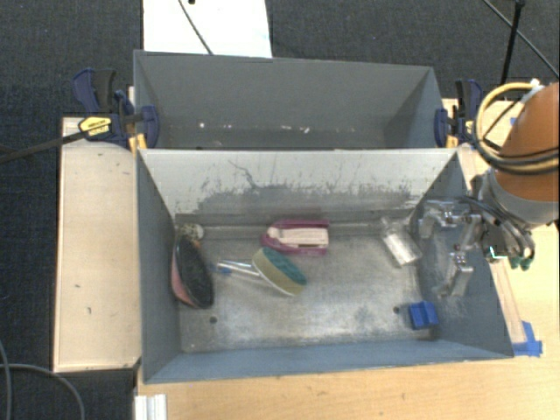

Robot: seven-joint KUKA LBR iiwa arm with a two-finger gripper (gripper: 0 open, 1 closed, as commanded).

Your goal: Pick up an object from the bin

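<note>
**Currently: gripper (454, 280) low at the right side of the bin (332, 311), grip unreadable**

From my station I see the arm coming in from the right, its orange cover (535, 138) sitting above the bin's right rim. The gripper hangs down along the sloping right wall, close to the floor. Its metal parts blur into the grey wall behind, so I cannot tell whether it is apart or together, or whether it touches anything.

Nearest to it is a small blue block (423, 315), angular and matte, lying on the floor just beside the gripper, toward the front wall. A little to the gripper's left lies a clear, glossy plastic piece (400, 248), near the back wall.

The other things are well apart from the gripper, in the left half of the grey metal bin, whose floor is scuffed and scratched. A pink and maroon stapler-shaped thing (299, 236) lies against the back wall. Just in front of it is a round scrubber (280, 271) with a yellowish face and teal edge, on a thin blue handle. A dark oval brush (192, 275) with a pink underside rests by the left wall.
</note>
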